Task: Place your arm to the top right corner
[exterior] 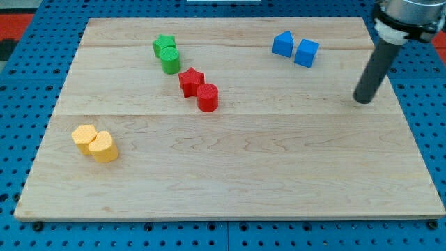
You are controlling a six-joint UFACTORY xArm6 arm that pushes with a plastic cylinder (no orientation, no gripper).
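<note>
My tip [362, 100] rests on the wooden board [230, 174] near its right edge, in the upper half. The dark rod rises from it to the view's top right corner. Two blue blocks, one [282, 44] and a cube [306, 53], lie to the upper left of the tip, apart from it. A red star [190, 81] touches a red cylinder [208, 97] near the middle. A green star [164, 45] touches a green cylinder [170, 60] at the upper left. Two yellow blocks [84, 137] [104, 147] sit together at the left.
The board lies on a blue pegboard table [28, 84] that shows around all its edges. A red surface [10, 28] shows at the view's top left corner.
</note>
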